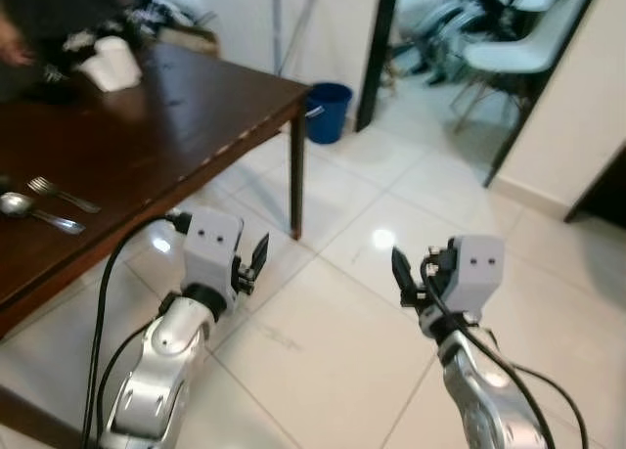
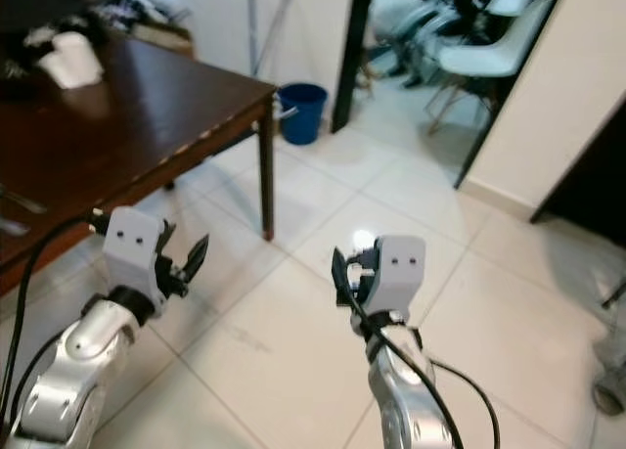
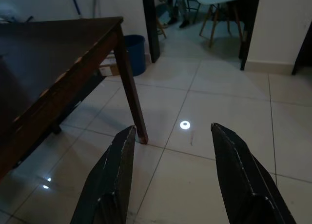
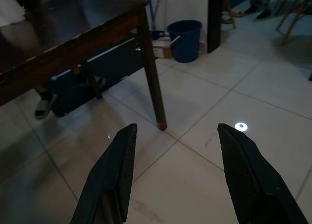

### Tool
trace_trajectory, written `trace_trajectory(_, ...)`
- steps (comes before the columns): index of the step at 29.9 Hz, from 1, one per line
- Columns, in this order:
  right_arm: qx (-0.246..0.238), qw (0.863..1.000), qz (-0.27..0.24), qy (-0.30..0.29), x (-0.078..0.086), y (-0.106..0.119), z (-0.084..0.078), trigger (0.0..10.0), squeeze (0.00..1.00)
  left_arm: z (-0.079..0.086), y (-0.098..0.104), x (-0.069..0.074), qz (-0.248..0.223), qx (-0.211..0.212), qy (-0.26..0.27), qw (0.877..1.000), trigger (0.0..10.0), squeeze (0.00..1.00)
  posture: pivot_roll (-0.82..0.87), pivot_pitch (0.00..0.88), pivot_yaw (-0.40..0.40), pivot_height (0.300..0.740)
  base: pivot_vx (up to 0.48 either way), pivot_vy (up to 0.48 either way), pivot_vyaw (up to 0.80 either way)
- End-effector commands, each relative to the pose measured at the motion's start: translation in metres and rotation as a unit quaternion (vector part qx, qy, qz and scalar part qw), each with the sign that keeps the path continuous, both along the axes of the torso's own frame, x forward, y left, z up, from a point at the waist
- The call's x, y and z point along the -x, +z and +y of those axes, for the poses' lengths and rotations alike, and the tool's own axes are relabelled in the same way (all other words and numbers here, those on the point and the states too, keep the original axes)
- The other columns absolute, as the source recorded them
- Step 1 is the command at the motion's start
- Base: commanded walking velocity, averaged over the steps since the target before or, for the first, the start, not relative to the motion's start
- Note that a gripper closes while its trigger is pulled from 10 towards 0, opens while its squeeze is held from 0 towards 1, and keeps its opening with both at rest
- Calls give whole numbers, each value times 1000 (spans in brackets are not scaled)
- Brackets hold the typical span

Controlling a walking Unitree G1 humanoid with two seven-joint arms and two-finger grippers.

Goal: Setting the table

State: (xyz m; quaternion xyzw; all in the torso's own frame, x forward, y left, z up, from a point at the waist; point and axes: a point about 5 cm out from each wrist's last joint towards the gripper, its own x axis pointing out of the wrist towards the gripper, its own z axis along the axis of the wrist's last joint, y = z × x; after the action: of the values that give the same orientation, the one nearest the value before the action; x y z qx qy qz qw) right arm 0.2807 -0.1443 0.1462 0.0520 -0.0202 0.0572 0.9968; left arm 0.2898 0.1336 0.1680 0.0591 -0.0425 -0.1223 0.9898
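A dark wooden table (image 1: 176, 116) stands to my left. On its near left part lie a fork (image 1: 61, 194) and a spoon (image 1: 34, 212). A white paper cup or napkin holder (image 1: 111, 65) sits at the far side. My left gripper (image 1: 252, 263) hangs open over the tiled floor beside the table's edge, holding nothing. My right gripper (image 1: 406, 273) is open too, out over the floor to the right. Both wrist views show spread black fingers (image 3: 112, 180) (image 4: 241, 173) with floor between them.
A person's arm (image 1: 14, 38) shows at the table's far left. A blue bucket (image 1: 326, 111) stands by the wall past the table leg (image 1: 296, 185). White chairs (image 1: 528, 38) fill the doorway beyond. A foot in a sandal (image 4: 45, 107) shows under the table.
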Motion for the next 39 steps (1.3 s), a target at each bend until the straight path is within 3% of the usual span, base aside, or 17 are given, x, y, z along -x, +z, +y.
trace_trajectory(1,3,1000,3,-1,0,-2,-2,10000,0,-2,-5,2,7,-5,-3,1000,10000,0,-56,0,84,740,0,0,-800)
trace_trajectory(30,-2,1000,7,2,1,-6,3,10000,0,1,-8,1,10,-12,-4,1000,10000,0,-8,0,116,740,0,0,-800)
trace_trajectory(39,-2,1000,9,9,-1,-7,3,10000,0,1,-5,1,2,-12,1,1000,10000,0,24,0,92,740,0,0,-800)
